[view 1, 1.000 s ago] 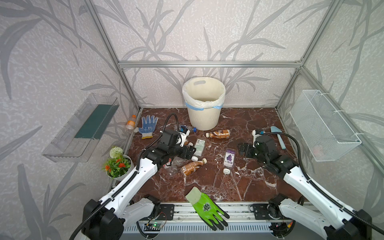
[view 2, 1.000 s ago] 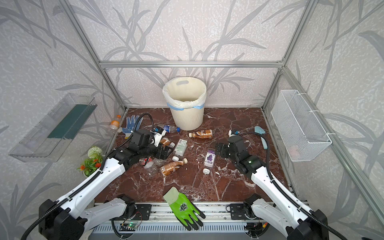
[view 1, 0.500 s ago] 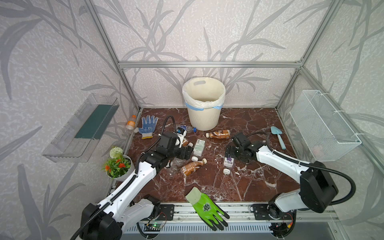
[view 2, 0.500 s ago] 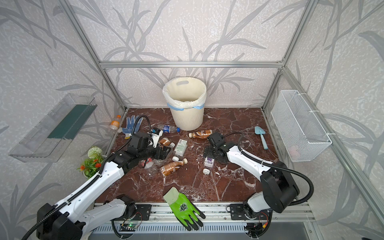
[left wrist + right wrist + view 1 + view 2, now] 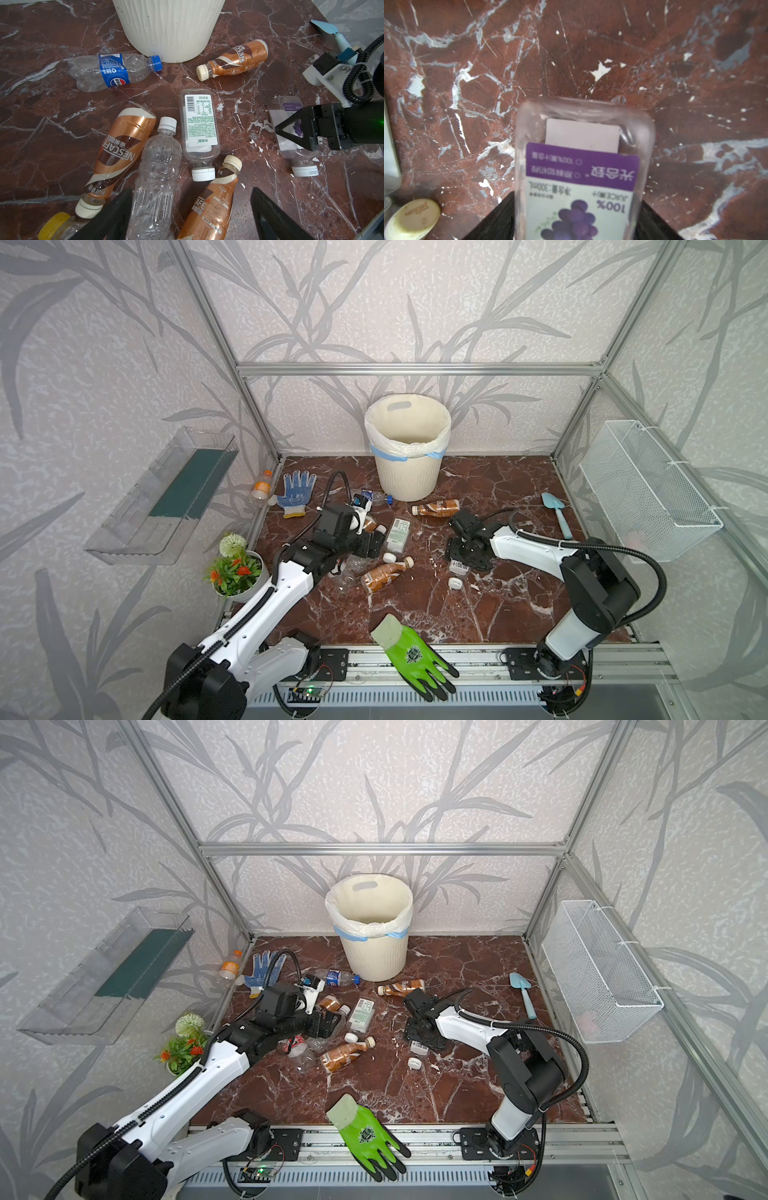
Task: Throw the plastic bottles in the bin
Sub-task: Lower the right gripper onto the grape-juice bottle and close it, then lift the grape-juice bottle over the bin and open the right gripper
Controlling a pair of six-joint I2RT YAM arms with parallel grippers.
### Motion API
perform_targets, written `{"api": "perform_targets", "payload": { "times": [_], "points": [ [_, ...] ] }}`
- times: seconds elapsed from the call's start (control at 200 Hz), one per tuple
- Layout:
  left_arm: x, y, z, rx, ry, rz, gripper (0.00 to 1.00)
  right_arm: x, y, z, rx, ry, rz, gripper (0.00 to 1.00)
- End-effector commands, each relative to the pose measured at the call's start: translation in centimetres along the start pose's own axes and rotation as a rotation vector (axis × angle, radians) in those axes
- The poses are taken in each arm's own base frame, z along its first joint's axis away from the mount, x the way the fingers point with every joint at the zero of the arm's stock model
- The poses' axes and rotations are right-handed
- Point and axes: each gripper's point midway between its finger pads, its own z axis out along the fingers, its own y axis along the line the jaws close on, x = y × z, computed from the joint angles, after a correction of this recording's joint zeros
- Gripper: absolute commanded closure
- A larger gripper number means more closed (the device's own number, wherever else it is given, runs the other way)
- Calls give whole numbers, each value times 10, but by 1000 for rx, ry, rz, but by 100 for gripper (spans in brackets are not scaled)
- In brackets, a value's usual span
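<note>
The grape juice bottle (image 5: 582,166) lies flat on the marble floor (image 5: 498,614) between the closing jaws of the right gripper (image 5: 577,200), well short of the bin (image 5: 409,477). The left gripper (image 5: 190,192) is held with jaws apart over the bottle pile (image 5: 158,166). The slick, thin-walled bottle could be squeezed out on lifting.

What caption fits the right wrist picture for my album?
Right pincer straddling a flat clear plastic grape-juice bottle with purple label on the red-brown marble floor.
</note>
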Motion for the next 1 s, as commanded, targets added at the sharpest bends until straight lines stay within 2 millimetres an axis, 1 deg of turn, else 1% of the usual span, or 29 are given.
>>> {"api": "perform_targets", "payload": {
  "times": [0.0, 0.17, 0.295, 0.42, 0.515, 0.58, 0.65, 0.67, 0.68, 0.795, 0.855, 0.92, 0.995],
  "points": [
    [-5, -1, 0, 8, -14, -7, 12, -4, 1, 1, 25, -12, -15, 26],
    [-4, -1, 0, 9, -11, -9, 12, -4, -2, 0, 35, -16, -24, 34],
    [-4, 0, 1, 8, -8, -9, 12, -12, 1, -11, 27, -48, -48, 38],
    [-3, 0, 1, 8, -6, -9, 12, -28, 12, -33, -25, -120, -110, 44],
    [-2, 0, 2, 9, -6, -7, 12, -45, 21, -61, -80, -220, -170, 45],
    [-3, 0, 2, 9, -9, -7, 12, -58, 28, -84, -127, -322, -223, 45],
    [-3, 0, 2, 11, -10, -7, 12, -75, 28, -111, -161, -460, -237, 45],
    [-3, -1, 3, 12, -12, -7, 12, -80, 31, -122, -191, -512, -245, 45],
    [-4, -1, 2, 13, -14, -6, 12, -81, 30, -123, -191, -524, -255, 45],
    [-4, -2, 2, 17, -20, -1, 12, -101, 38, -191, -313, -789, -307, 44],
    [-4, -2, 1, 18, -22, 2, 12, -110, 40, -234, -362, -930, -327, 44],
    [-5, -3, 0, 25, -32, 7, 12, -116, 39, -277, -399, -1070, -342, 44],
    [-5, -5, 0, 38, -38, 10, 12, -118, 37, -326, -450, -1225, -361, 44]
  ]
}}
